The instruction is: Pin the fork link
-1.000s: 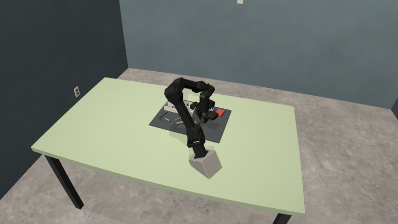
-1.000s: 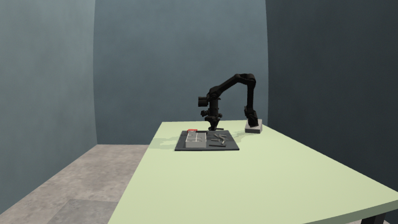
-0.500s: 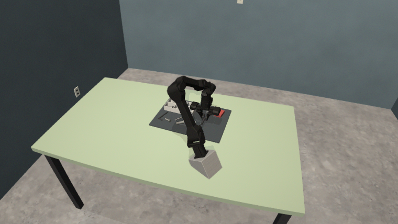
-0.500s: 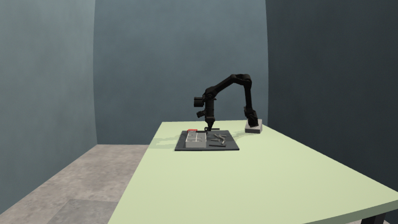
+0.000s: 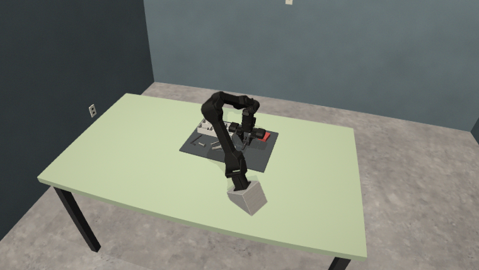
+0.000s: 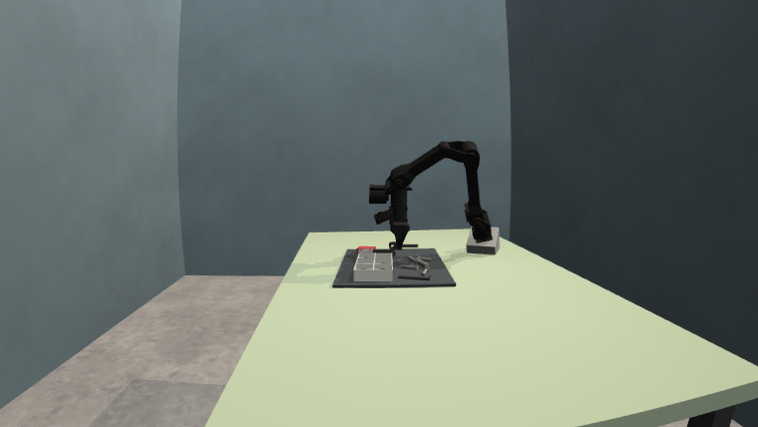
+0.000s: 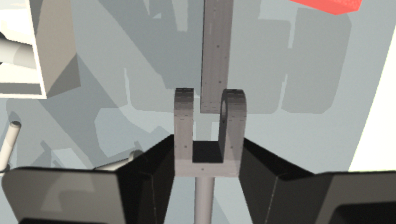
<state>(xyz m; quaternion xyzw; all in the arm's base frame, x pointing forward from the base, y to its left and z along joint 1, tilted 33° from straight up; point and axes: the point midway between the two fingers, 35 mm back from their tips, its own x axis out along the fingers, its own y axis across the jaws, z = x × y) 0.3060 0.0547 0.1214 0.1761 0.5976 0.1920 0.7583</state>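
I see the grey U-shaped metal fork link (image 7: 207, 135) clamped at its base in my black parallel-jaw gripper (image 7: 207, 162), the jaws partly closed against its sides. Its two rounded cheeks point away from me, one showing a bore. The flat grey eye plate bar (image 7: 216, 55) lies end-on, its tip just entering the slot between them, above the dark mat (image 5: 265, 157). A white parts box (image 7: 30, 50) sits left.
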